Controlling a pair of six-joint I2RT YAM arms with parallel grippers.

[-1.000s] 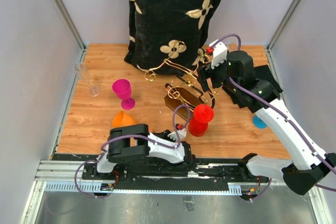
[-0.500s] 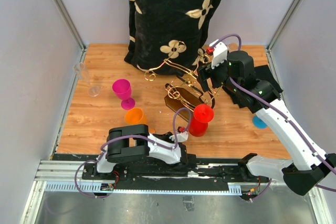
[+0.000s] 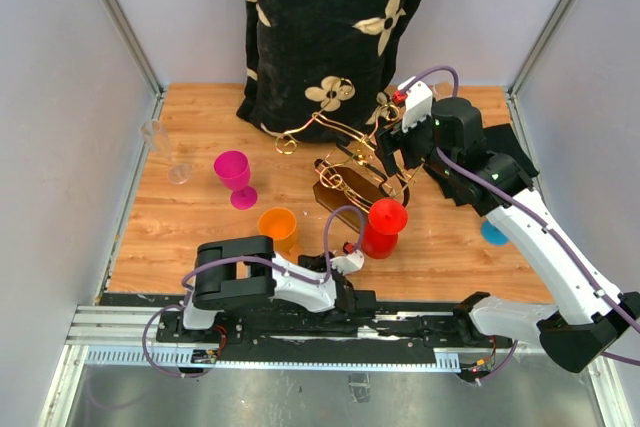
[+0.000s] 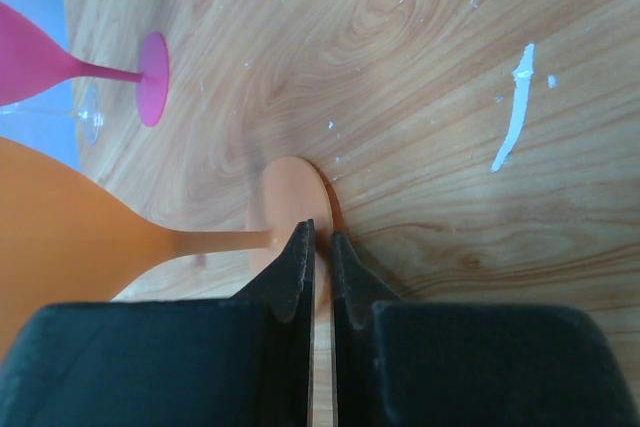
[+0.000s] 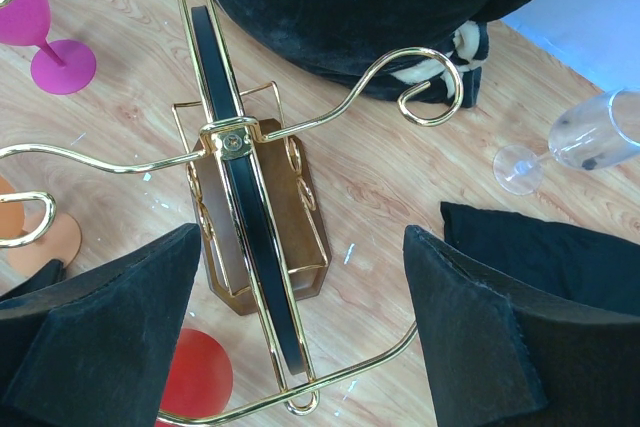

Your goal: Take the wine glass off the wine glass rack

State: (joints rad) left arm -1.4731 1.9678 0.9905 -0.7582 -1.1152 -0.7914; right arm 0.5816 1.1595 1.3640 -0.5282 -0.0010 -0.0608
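Orange wine glass (image 4: 70,237) is off the wine glass rack (image 5: 250,197), near it, at the counter (image 4: 450,97). Its foot is clamped in left gripper (image 4: 320,247) jaws. Right gripper (image 5: 300,257) jaws are spread over the rack. The glass could be toppled if released tilted.

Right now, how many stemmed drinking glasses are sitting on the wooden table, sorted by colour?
Clear stemmed glass: 2
Magenta stemmed glass: 1
Orange stemmed glass: 1
Red stemmed glass: 1
Total: 5
A blue object at the right side is too hidden to count as a glass.
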